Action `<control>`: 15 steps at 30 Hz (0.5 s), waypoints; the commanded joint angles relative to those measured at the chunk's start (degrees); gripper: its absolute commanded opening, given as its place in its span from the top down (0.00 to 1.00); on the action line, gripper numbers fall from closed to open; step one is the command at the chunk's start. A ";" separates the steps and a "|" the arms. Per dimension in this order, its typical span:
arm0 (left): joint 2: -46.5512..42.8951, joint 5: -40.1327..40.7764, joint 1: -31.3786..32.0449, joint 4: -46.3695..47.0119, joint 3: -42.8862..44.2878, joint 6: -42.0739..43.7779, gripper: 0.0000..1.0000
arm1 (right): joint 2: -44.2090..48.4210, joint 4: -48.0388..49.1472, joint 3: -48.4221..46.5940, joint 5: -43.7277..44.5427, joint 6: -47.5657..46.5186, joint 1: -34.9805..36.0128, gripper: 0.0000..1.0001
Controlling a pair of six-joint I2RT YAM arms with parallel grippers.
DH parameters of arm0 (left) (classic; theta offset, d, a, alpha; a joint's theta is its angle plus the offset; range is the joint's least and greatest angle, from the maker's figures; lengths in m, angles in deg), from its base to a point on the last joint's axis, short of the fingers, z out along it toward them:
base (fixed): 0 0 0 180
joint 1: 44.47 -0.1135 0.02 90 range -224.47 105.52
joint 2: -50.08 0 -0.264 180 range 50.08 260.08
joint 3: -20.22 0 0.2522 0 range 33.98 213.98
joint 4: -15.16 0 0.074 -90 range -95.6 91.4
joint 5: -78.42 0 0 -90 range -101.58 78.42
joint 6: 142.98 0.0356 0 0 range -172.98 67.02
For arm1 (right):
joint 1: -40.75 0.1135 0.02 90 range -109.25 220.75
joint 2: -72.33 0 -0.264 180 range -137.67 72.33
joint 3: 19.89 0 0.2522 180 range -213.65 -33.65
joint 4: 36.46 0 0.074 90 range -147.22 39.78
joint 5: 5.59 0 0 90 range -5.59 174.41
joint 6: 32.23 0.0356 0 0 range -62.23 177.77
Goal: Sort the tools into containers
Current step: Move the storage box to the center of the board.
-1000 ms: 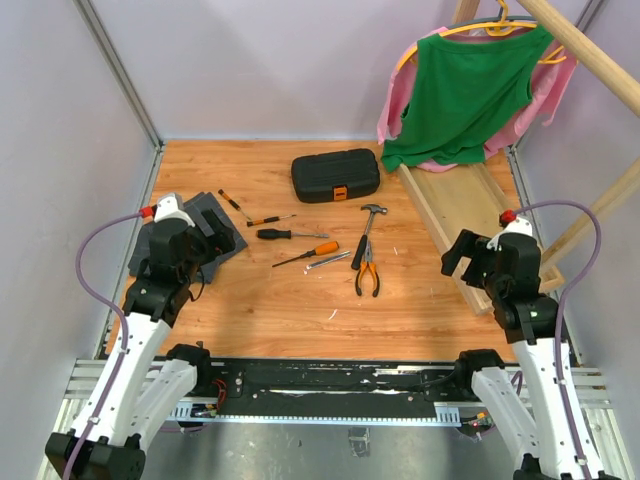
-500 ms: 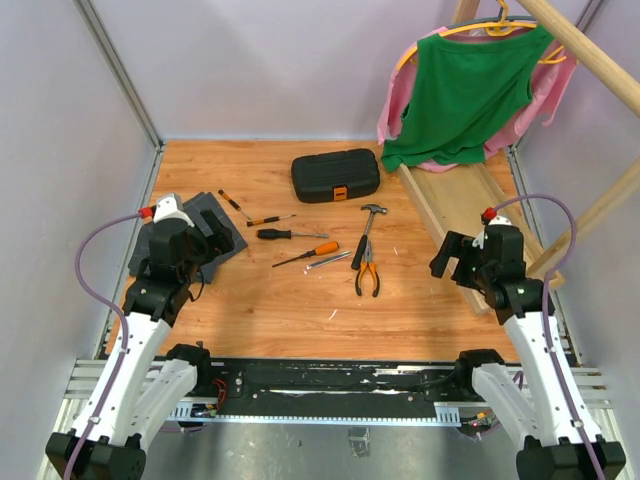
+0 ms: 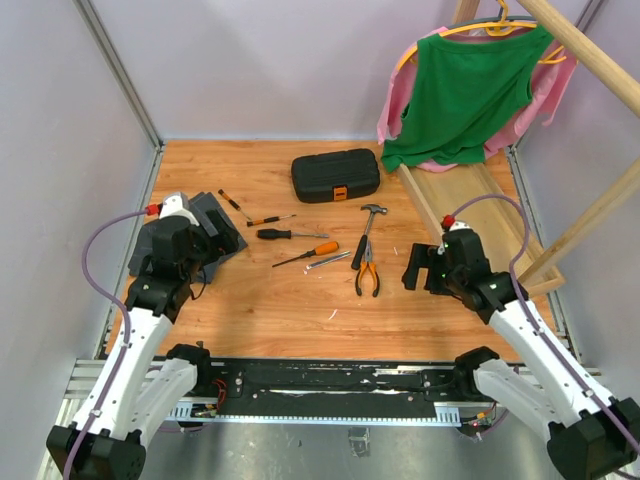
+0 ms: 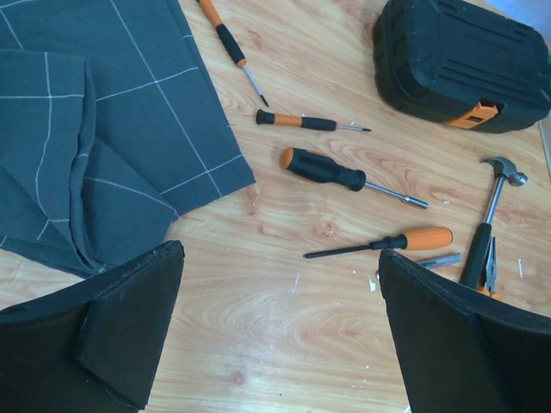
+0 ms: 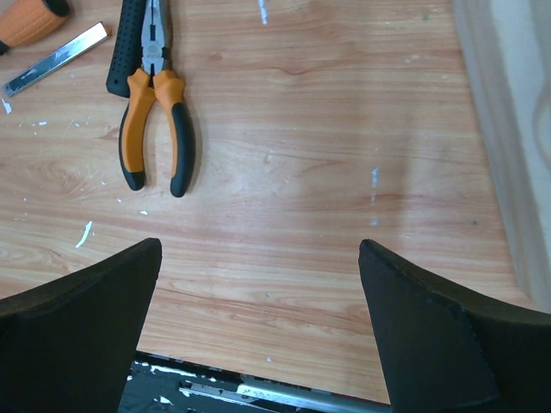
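The left gripper is holding its two fingers far apart, with nothing between them and nothing touching them; it is hanging above the table at the edge of the dark grey cloth. The right gripper is also keeping its fingers widely spread and empty, hovering over bare wood, with the pliers lying to its left and the long wooden tray just beside it on the right. All the tools are lying loose on the table between the two arms. I am counting one pair of pliers, with orange and black handles, and one hammer, whose black handle is lying just beside the pliers' nose. There are four screwdrivers: a thin one near the cloth edge, a small orange and black one, a thicker black-handled one and an orange-handled one. One flat steel piece is lying near the orange handle; I cannot tell what it is. One black tool case is sitting shut behind the tools, orange latch facing them. A green shirt is hanging above the tray.
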 commanded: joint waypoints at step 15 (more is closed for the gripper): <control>-0.10 -1.80 -0.67 2.31 1.44 2.35 0.01 | -22.73 11.91 -11.04 7.72 0.57 9.23 0.02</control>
